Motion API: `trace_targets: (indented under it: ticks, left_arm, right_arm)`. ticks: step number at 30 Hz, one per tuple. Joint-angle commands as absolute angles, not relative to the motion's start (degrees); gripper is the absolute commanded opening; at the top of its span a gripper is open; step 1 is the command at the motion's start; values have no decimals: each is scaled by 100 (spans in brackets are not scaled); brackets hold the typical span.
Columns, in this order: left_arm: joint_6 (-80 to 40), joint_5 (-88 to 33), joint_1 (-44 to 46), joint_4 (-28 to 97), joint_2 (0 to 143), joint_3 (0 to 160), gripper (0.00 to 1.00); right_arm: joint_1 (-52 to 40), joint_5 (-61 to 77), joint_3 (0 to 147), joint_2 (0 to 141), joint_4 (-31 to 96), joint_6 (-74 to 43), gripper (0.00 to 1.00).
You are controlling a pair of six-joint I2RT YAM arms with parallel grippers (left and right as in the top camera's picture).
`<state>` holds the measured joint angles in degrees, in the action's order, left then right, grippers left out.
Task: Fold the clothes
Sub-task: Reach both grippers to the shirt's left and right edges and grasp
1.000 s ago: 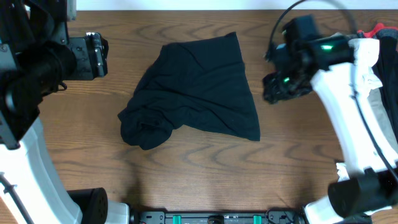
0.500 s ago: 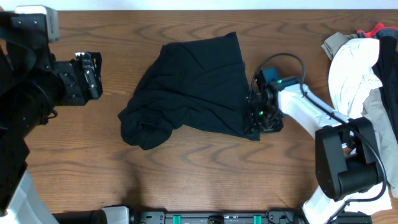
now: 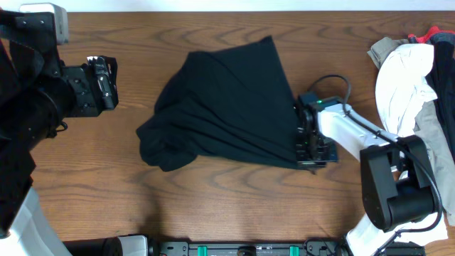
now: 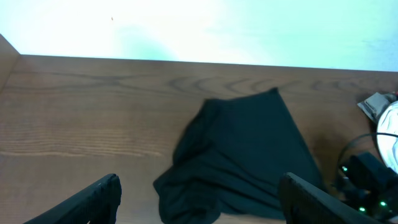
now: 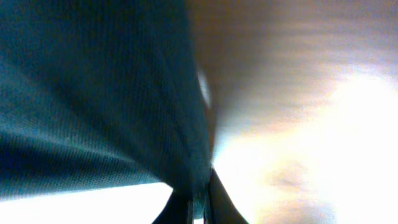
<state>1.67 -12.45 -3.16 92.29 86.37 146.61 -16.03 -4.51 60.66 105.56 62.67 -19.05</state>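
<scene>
1. The black shirt lies unfolded and rumpled around the middle of the wooden counter. It is narrow at its far end and broad at its near side. A bunched lump of fabric sits at its near-left corner.
2. The right tool sits low on the counter at the shirt's near-right corner, pressed together and pinching the fabric edge. Long straight creases run across the shirt toward that corner.
3. In the right wrist view, dark cloth fills the left half and funnels down between the closed fingers at the bottom edge. Blurred wood shows on the right.
4. The left tool is off to the left of the counter, well apart from the shirt. It is spread wide and holds nothing.
5. In the left wrist view, one dark finger shows in each lower corner. The shirt lies on the counter beyond them.
6. A pile of other garments, white and grey-beige with a bit of red, sits at the counter's far-right corner, apart from the shirt.
</scene>
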Motion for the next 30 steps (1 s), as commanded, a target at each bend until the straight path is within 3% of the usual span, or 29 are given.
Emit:
trace_targets:
  ticks: [1,7,16,21,26,30]
  left_arm:
    - [141,-1192,-318,9679,8648,14457,82]
    - [137,-1299,-318,9677,8654,13791,82]
    - [143,-1927,-119,9638,8761,12086,81]
    - [296,-1925,375,9242,8761,10860,78]
    - [333,-1741,1052,8418,8759,9568,78]
    - [148,-1542,1459,7745,8761,8477,78]
  right_arm:
    - [-1284,-2373,6246,10368,6595,-2300,1]
    - [-961,-2550,6296,9983,6681,-2484,7]
    - [-742,-2088,6300,9537,6445,-2401,48]
    - [-740,-1286,6300,9376,6254,-1962,54]
    - [-740,840,6300,9325,5824,-781,58]
    - [-740,1146,6300,9325,5760,-768,60]
